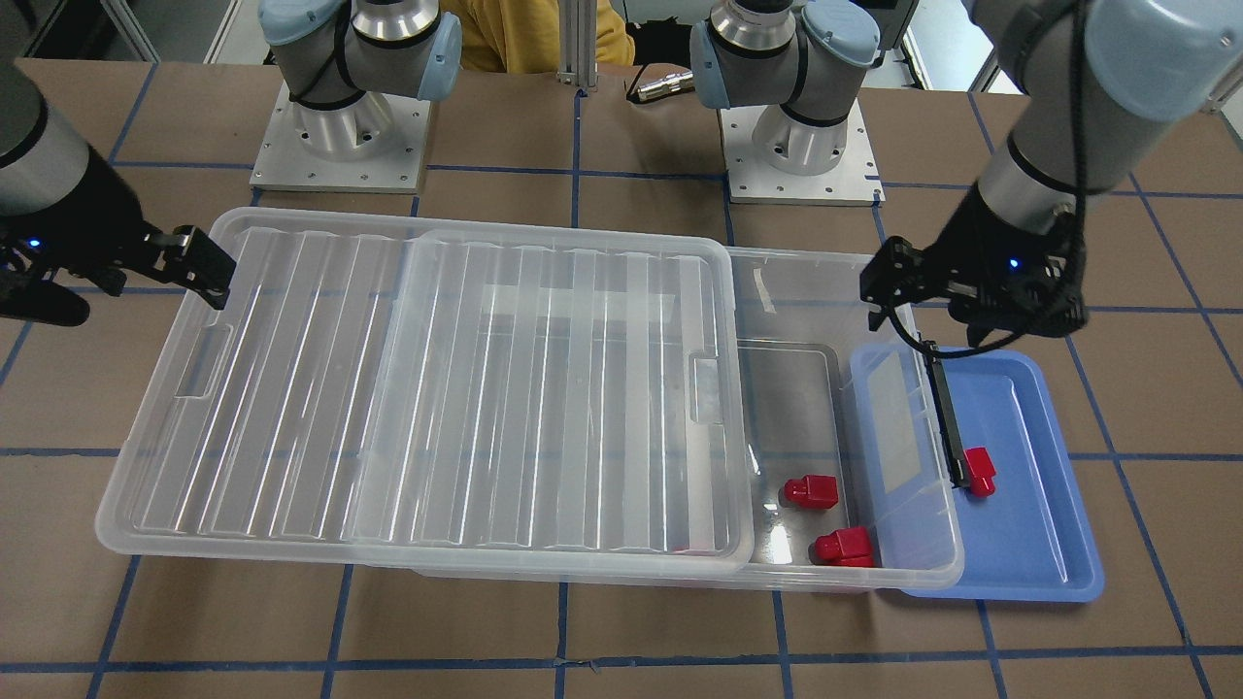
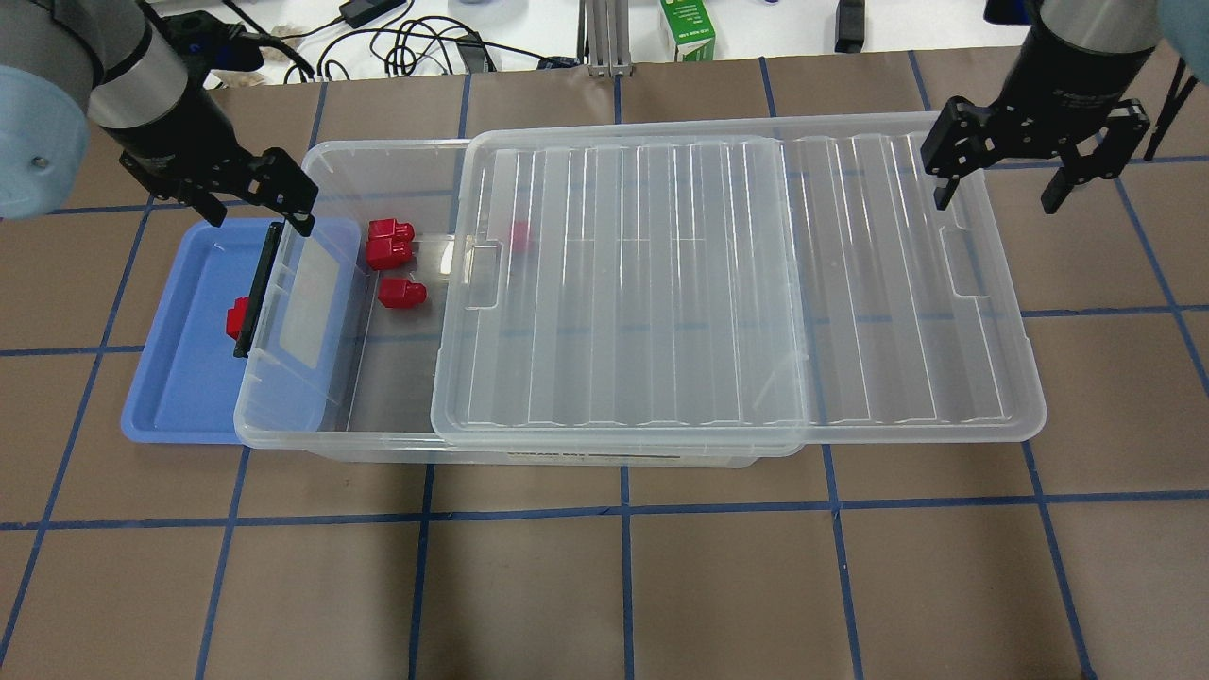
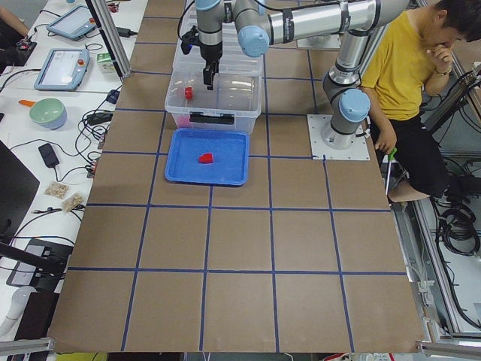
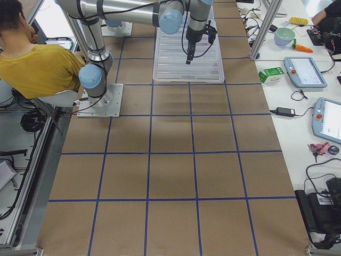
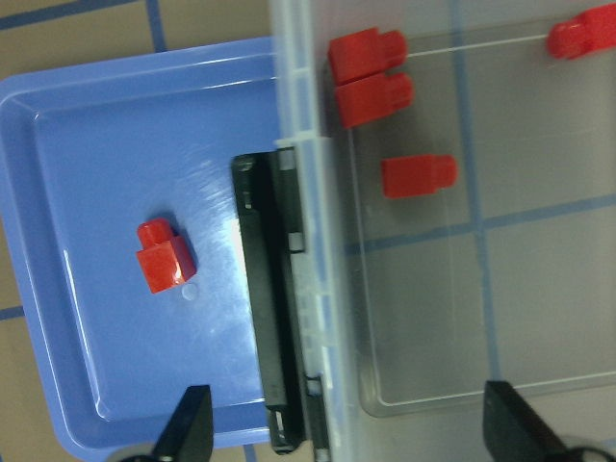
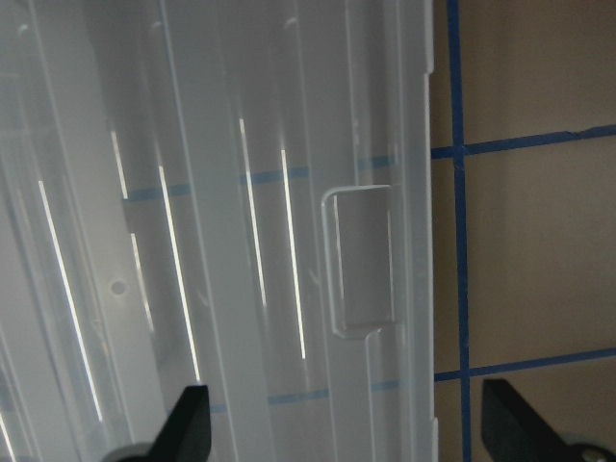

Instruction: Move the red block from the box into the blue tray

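Observation:
The blue tray (image 2: 179, 378) lies against the box's (image 2: 312, 283) latch end. One red block (image 2: 236, 316) lies in the tray, also seen in the left wrist view (image 5: 164, 258) and front view (image 1: 981, 471). Four more red blocks (image 1: 811, 491) (image 1: 843, 547) lie on the box floor, with reflections in its walls. The ribbed lid (image 2: 737, 283) is slid toward the right, leaving the latch end uncovered. My left gripper (image 2: 255, 198) hangs open and empty above the box's end wall, over the black latch (image 5: 274, 308). My right gripper (image 2: 1001, 189) is open and empty above the lid's far right corner.
A green carton (image 2: 688, 28) and cables lie beyond the table's back edge. The two arm bases (image 1: 340, 126) (image 1: 801, 136) stand behind the box. A person in yellow (image 3: 406, 75) sits by the robot. Brown table with blue tape lines (image 2: 623, 567) extends in front.

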You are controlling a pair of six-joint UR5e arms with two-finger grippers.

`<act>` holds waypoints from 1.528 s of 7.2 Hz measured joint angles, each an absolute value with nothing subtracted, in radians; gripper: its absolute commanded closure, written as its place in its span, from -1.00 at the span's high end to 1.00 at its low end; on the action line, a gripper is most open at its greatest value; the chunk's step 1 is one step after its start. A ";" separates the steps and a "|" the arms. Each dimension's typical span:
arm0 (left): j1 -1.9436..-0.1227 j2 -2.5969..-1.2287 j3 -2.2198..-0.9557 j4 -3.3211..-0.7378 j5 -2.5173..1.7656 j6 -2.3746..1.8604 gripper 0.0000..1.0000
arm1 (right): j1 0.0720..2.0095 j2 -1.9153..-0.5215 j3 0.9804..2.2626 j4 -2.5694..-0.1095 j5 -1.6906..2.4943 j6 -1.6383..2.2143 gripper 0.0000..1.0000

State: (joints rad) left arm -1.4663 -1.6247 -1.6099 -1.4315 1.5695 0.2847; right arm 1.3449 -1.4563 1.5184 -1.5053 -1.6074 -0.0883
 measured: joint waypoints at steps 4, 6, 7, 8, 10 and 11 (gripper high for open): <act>-1.606 -1.564 -1.577 -1.486 1.577 0.144 1.00 | 1.221 -1.445 1.598 -1.639 -1.618 -0.257 1.00; -1.590 -1.558 -1.563 -1.516 1.587 0.140 1.00 | 1.216 -1.432 1.646 -1.736 -1.675 -0.303 1.00; -1.581 -1.556 -1.557 -1.531 1.589 0.140 1.00 | 1.216 -1.426 1.667 -1.775 -1.689 -0.326 1.00; -1.576 -1.555 -1.553 -1.540 1.590 0.140 1.00 | 1.215 -1.422 1.685 -1.792 -1.693 -0.336 1.00; -1.575 -1.554 -1.558 -1.541 1.591 0.140 1.00 | 1.215 -1.416 1.708 -1.801 -1.685 -0.332 1.00; -1.575 -1.553 -1.558 -1.542 1.590 0.140 1.00 | 1.216 -1.408 1.713 -1.803 -1.681 -0.332 1.00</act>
State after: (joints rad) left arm -1.5752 -1.5530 -1.5582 -1.5425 1.5904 0.1396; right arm 1.2158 -1.4083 1.7131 -1.8033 -1.6805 -0.3319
